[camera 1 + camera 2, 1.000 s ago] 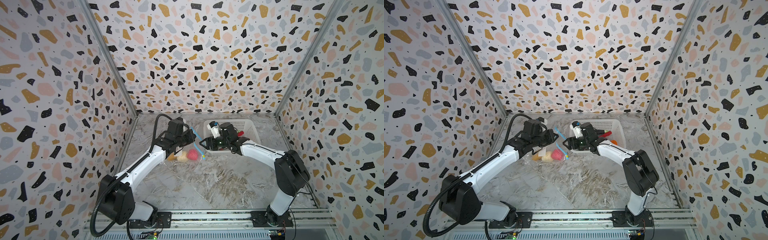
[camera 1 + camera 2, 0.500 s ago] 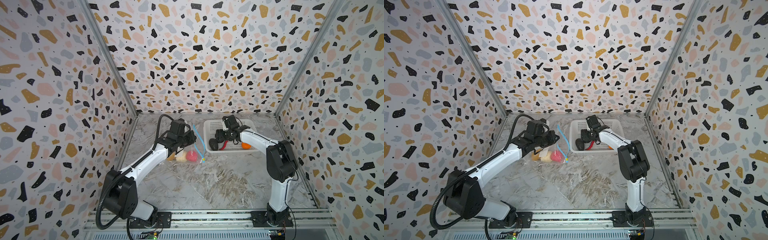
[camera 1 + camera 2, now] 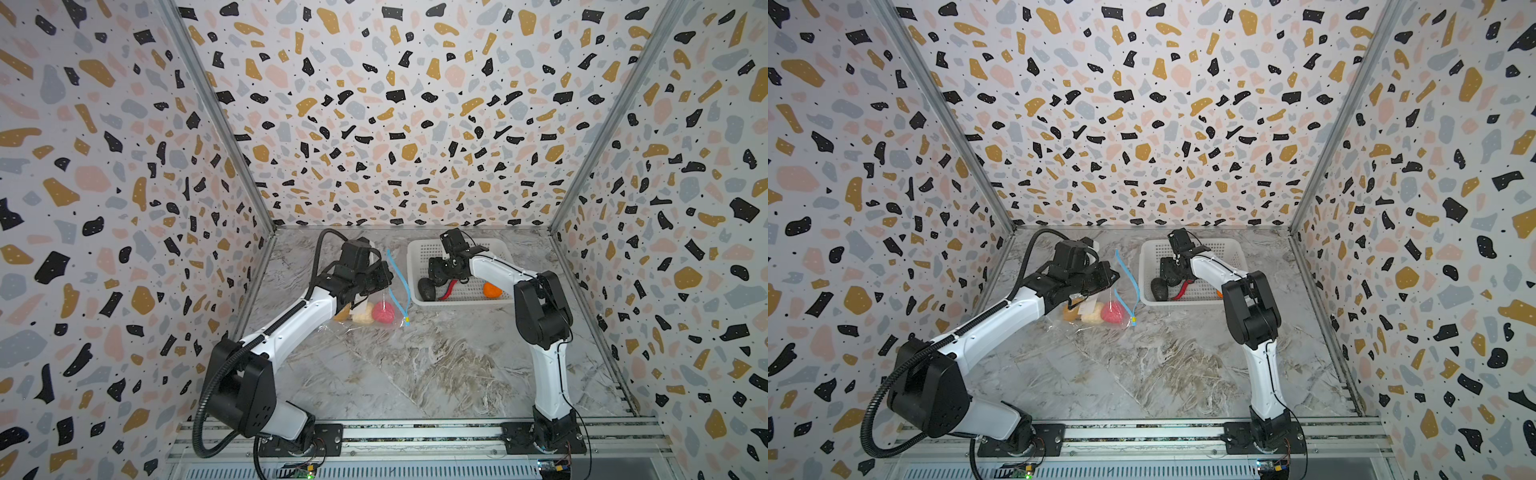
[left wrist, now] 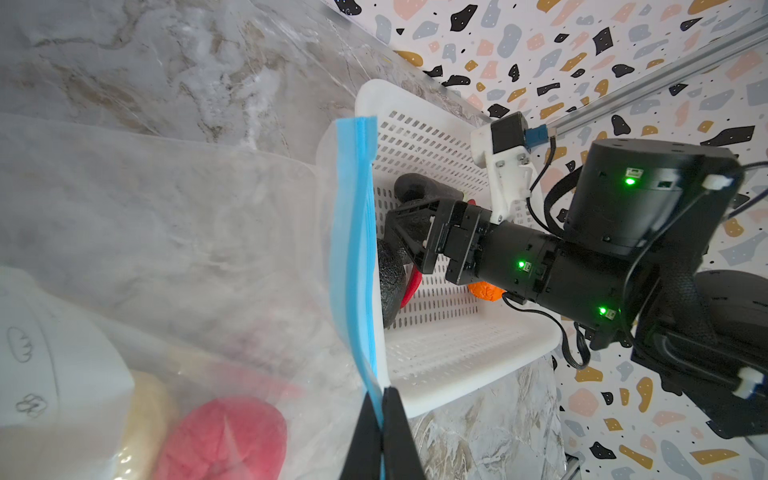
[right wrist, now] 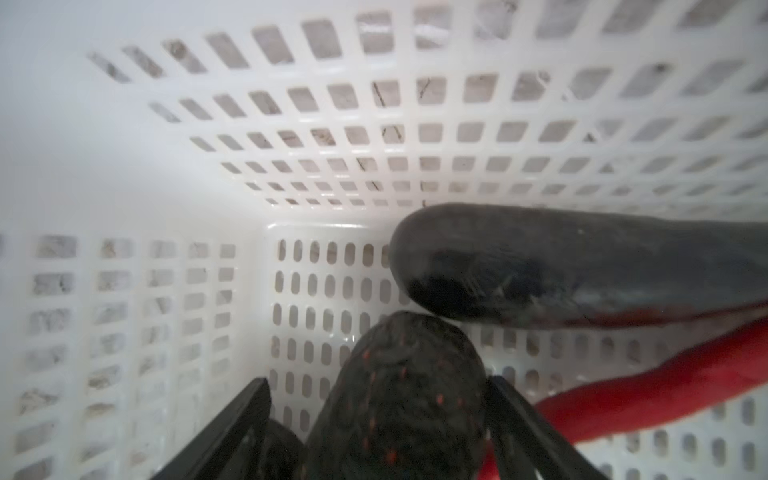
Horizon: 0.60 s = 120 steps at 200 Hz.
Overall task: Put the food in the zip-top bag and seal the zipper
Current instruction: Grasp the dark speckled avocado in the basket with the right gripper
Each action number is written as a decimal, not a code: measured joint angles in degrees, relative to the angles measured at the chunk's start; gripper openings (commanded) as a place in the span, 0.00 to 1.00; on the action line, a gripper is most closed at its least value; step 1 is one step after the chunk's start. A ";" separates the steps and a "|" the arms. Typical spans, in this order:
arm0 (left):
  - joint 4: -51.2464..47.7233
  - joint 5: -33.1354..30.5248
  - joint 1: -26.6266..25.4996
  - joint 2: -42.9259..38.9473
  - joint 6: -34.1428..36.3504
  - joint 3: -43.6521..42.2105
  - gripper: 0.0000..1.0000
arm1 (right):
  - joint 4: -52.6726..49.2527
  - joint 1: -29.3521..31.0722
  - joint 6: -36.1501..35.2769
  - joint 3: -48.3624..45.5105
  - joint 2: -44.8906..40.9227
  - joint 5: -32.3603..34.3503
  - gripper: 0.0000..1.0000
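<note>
Presently on the marble table [image 3: 415, 365], item by item:

1. Zip-top bag [image 3: 374, 300] [image 4: 187, 228]: clear and crinkled, lying left of centre in both top views with its mouth towards the basket. It holds three pieces of the food in a row, each touching the next: pink-red ball [image 3: 383, 312] [image 3: 1112, 312], cream ball [image 3: 362, 315] [image 3: 1092, 318] and yellow-orange ball [image 3: 343, 312] [image 3: 1070, 312]. A white label [image 4: 62, 374] (with small line drawings) lies against the plastic.

2. Zipper [image 3: 398, 278] [image 4: 353, 208]: a light-blue strip along the bag's mouth, lifted off the table. Its yellow end tab [image 3: 407, 320] [image 3: 1133, 320] hangs low at the near end.

3. Left gripper [image 4: 380, 399]: clenched on the zipper, with the strip pinched between its two black fingers [image 4: 399, 432].

4. Basket [image 3: 419, 249] [image 5: 124, 166]: white and perforated, just beside the bag's mouth, near the back wall. It holds a dark speckled piece [image 5: 407, 395] [image 3: 427, 289], a long dark purple piece [image 5: 582, 266], a red chili [image 5: 644, 395] [image 3: 448, 289] and an orange ball [image 3: 492, 289] (apart from the other three, at the far end).

5. Right gripper [image 5: 378, 386]: down inside the basket with its jaws spread, straddling the dark speckled piece. One finger [image 5: 523, 419] is against the piece and a gap shows at the other, so nothing is grasped.
</note>
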 measured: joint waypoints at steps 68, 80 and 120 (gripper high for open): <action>0.00 0.02 0.00 0.13 0.00 0.00 0.00 | -1.09 -0.46 -0.15 1.62 1.60 -0.83 0.55; 0.00 0.02 0.00 0.17 0.00 0.00 0.00 | -1.11 -0.59 -0.24 1.62 1.60 -1.11 0.54; -0.02 0.00 0.00 0.35 0.02 0.00 0.00 | -1.11 -1.31 -1.11 1.62 1.51 -2.36 0.53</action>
